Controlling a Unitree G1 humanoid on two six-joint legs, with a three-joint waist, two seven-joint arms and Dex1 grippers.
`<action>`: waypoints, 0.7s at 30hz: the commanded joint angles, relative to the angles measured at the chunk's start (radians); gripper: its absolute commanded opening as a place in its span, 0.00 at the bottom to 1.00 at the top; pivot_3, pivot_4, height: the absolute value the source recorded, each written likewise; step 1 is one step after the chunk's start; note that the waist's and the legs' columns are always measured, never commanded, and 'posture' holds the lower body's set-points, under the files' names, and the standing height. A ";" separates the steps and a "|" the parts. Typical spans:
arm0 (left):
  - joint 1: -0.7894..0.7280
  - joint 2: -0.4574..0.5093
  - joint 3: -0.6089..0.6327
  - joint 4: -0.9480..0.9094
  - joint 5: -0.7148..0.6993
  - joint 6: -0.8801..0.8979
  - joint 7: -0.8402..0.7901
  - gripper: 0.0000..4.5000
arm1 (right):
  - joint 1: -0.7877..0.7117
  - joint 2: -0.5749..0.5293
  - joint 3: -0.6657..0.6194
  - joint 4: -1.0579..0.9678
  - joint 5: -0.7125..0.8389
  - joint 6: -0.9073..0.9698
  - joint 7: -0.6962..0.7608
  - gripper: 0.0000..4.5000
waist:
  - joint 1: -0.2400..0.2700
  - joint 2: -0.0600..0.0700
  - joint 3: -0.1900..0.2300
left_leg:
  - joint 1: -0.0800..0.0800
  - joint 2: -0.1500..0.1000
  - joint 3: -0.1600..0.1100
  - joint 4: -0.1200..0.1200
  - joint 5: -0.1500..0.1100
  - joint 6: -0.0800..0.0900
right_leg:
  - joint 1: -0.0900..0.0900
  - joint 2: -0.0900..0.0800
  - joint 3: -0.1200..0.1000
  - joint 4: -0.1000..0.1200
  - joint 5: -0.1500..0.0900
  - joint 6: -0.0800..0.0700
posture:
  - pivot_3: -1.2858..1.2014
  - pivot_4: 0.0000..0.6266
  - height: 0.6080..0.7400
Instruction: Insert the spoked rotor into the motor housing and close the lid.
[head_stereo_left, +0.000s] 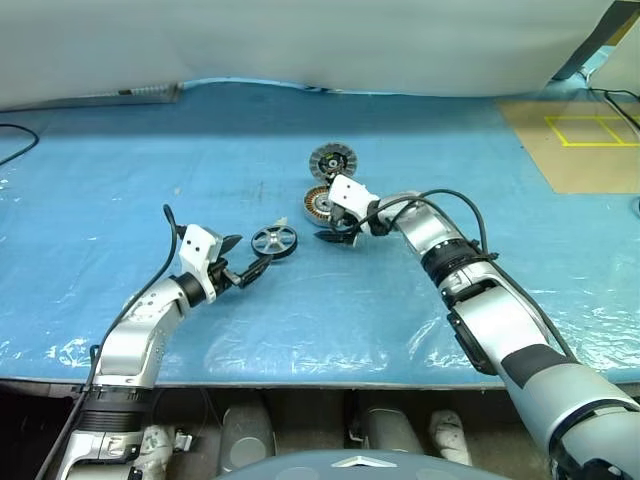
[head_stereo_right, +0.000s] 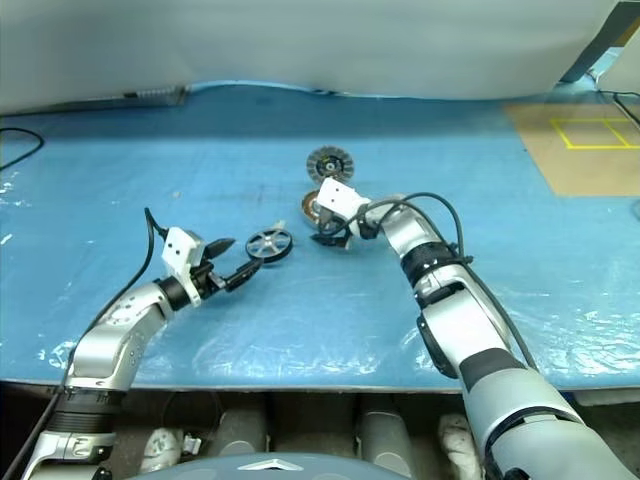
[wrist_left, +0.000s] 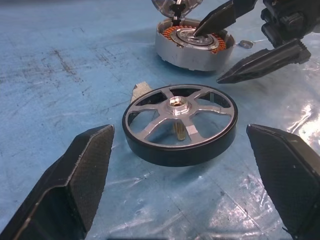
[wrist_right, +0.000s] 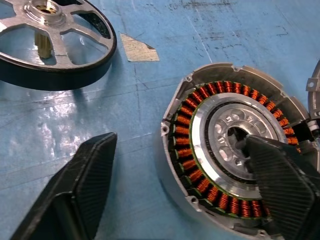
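- While both arms are reaching over the blue plastic sheet (head_stereo_left: 150, 170), the spoked rotor (head_stereo_left: 274, 240) is lying flat on it, outside the motor housing (wrist_right: 235, 150), with its short shaft pointing down.
- Left gripper (head_stereo_left: 246, 260) is sitting just to the left of the rotor with its fingers (wrist_left: 75, 180) spread wide; the rotor lies in front of the gap between them, untouched.
- Motor housing is standing open side up, near the rotor and apart from it; it is holding its ring of copper windings (wrist_right: 186, 131) around a silver centre plate with a dark bore, and no rotor is sitting in it.
- Right gripper (head_stereo_left: 335, 232) is hanging over the housing with its fingers parted: one finger (wrist_right: 280, 185) is lying across the centre and near rim, the other (wrist_right: 80, 190) is over bare sheet outside the wall. Whether either is touching the housing cannot be told.
- Lid (head_stereo_left: 333, 161), the finned disc, is tilted open just beyond the housing, hinged to it.
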 joint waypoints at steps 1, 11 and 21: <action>0.018 -0.001 0.003 -0.062 -0.010 0.004 0.013 1.00 | -0.017 0.000 0.012 0.039 -0.031 0.017 0.057 0.72 | -0.001 0.000 0.000 | 0.000 0.000 0.000 0.000 0.000 0.000 | 0.000 0.000 0.000 0.000 0.000 0.000 | 0.52 0.24 1.00; 0.043 -0.011 -0.006 -0.068 -0.008 -0.009 0.019 1.00 | 0.054 -0.026 0.052 -0.134 -0.064 0.134 0.212 0.38 | -0.002 0.000 0.000 | 0.000 0.001 0.000 0.000 0.000 0.000 | 0.000 0.000 -0.001 0.000 0.000 -0.001 | 0.52 0.24 1.00; 0.037 -0.006 0.002 -0.042 -0.013 -0.019 0.009 1.00 | 0.364 -0.123 0.063 -0.717 -0.060 0.447 0.213 0.38 | 0.006 -0.001 -0.001 | 0.003 0.001 0.000 -0.002 0.000 0.000 | 0.003 0.000 -0.001 -0.002 -0.001 -0.001 | 0.52 0.24 1.00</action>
